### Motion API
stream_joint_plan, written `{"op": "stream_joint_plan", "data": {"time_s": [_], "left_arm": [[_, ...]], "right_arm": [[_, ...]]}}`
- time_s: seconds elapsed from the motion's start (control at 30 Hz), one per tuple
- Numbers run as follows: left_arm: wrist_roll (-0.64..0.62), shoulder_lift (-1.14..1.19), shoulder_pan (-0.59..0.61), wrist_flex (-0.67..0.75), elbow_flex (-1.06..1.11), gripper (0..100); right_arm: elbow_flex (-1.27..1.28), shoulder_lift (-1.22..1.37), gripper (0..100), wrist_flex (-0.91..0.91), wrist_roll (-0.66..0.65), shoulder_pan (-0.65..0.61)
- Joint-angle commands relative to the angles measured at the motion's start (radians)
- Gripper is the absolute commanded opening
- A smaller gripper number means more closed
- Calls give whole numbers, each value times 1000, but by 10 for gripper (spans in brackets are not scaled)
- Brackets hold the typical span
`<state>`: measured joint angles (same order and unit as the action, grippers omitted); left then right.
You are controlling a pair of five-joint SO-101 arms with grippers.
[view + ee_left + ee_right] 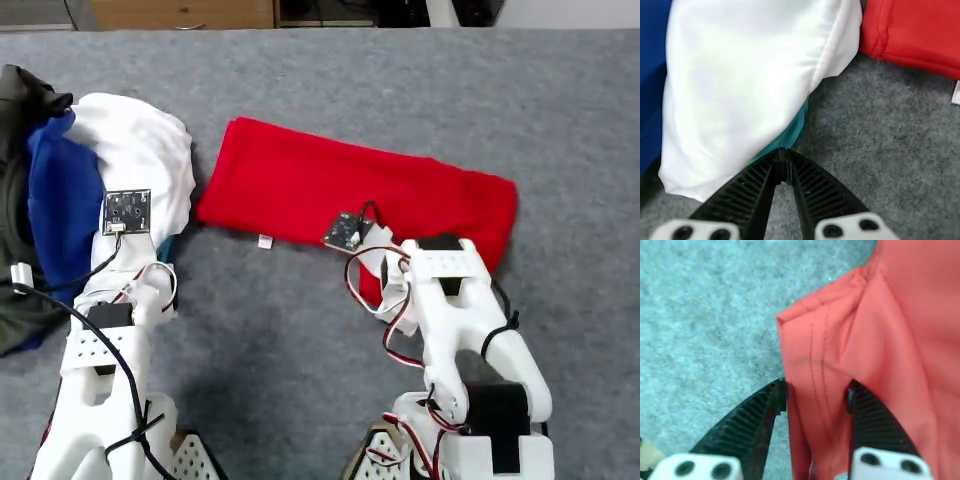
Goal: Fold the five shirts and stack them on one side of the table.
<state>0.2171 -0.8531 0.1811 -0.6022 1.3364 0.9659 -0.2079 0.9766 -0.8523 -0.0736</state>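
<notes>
- the right gripper (817,390) has its jaws released, standing apart, and a folded corner of the red shirt (880,340) lies between them; one finger is on the grey table (290,350) side, the other over the red cloth.
- the left gripper (782,167) has its jaws clenched tip to tip, just at the edge of the teal shirt (792,127), which peeks out from under the white shirt (745,85).
- the red shirt lies in the middle of the table, folded to a long strip, apart from the heap.
- shirts counted: five. one red, one white, one teal, one blue shirt (60,200), one dark shirt (20,100); the last four are heaped at the table's side by the left arm.
- grippers counted: two.
</notes>
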Motion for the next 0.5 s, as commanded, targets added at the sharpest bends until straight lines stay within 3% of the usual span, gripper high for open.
{"op": "stream_joint_plan", "data": {"time_s": [0.0,0.13,0.47], "left_arm": [[2,-15,0,17,-8,20],[2,-15,0,17,-8,20],[3,-15,0,17,-8,20]], "right_arm": [[-24,22,182,-31,-35,12],[-24,22,94,-34,-55,13],[-27,21,1,-41,-54,19]]}}
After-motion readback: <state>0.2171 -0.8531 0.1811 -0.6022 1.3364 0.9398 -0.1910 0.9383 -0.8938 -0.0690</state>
